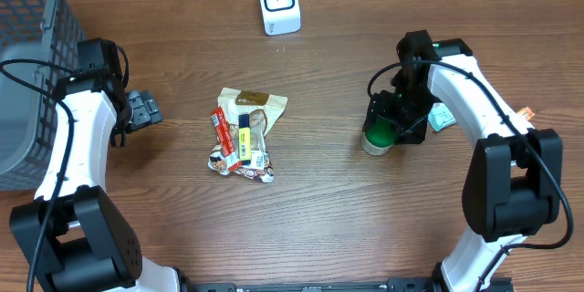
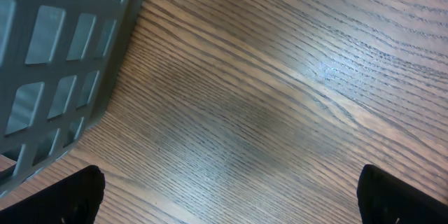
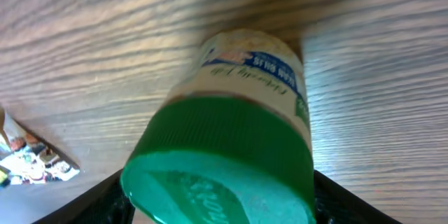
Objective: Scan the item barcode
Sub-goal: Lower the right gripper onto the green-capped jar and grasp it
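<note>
R tool [image 3: 220, 199] straddles jar [image 3: 245, 77], grip unclear; L tool [image 2: 234, 196] open.

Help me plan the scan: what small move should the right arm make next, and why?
Probably open the right gripper to let go of the green-lidded jar. Its fingers flank it in the wrist view, but a firm clamp isn't evident, and the white scanner sits across the table, so the jar needs a fresh grip before lifting.

Green-lidded jar [image 1: 377, 138], cream label, right of centre; white scanner [image 1: 278, 3] far edge.
</note>
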You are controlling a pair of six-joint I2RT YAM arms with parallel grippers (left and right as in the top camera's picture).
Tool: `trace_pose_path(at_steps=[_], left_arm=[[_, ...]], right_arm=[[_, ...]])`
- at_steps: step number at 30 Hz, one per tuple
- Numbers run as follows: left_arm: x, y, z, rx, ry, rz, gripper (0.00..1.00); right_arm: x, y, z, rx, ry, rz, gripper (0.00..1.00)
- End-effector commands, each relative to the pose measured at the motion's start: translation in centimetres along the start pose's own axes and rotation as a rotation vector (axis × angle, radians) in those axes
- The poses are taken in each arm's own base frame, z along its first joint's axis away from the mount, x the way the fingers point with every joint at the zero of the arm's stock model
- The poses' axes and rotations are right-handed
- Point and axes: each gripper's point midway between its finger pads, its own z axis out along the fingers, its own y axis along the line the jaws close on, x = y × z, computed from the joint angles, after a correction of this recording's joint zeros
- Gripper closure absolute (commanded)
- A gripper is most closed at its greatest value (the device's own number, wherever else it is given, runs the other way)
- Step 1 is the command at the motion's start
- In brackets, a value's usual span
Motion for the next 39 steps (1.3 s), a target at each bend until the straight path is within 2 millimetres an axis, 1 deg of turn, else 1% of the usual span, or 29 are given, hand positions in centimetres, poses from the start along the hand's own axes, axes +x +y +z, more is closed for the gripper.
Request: trace_pose_path(at_steps=[1,3,4,8,12,21,23,30,34,36,39], left_arm=[[-0.7,0.3,-1.0,-0.005,-0.036,0.004,0.0],[-0.7,0.3,-1.0,-0.005,-0.036,0.005,0.0],[-0.7,0.3,-1.0,-0.005,-0.035,0.005,0.0],[-0.8,0.3,-1.0,-0.005,-0.036,0.004,0.0],[-0.7,0.3,-1.0,-0.006,-0.036,0.004,0.0],[-0.7,0.3,-1.0,-0.005,-0.036,0.005,0.0],[-0.7,0.3,-1.0,-0.005,-0.036,0.005,0.0],[-0.7,0.3,-1.0,-0.005,-0.036,0.005,0.0],[-0.7,0.3,-1.0,-0.005,-0.036,0.004,0.0],[-0.7,0.3,-1.0,-0.005,-0.036,0.004,0.0],[-0.7,0.3,-1.0,-0.005,-0.036,0.005,0.0]], right_arm=[[0.5,0.5,0.1,-0.017,0.013,0.006,0.24],[0.1,0.6,0.1,-0.02,-0.002,0.002,0.24],[-0.1,0.6,0.2,-0.015,-0.012,-0.026,0.24],[-1.2,0.9,0.1,-0.018,-0.06,-0.203,0.24],[-2.5,-0.1,0.0,0.059,-0.115,-0.293,0.22],[-2.8,-0.5,-0.1,0.088,-0.13,-0.31,0.21],[-3.4,-0.9,-0.2,0.121,-0.155,-0.316,0.21],[-4.4,-0.4,-0.4,0.117,-0.196,-0.384,0.19],[-4.6,-0.3,-1.0,0.122,-0.209,-0.387,0.1],[-4.9,-0.1,-1.7,0.125,-0.233,-0.387,0.01],[-5.0,-0.6,-3.1,0.16,-0.278,-0.337,0.0]])
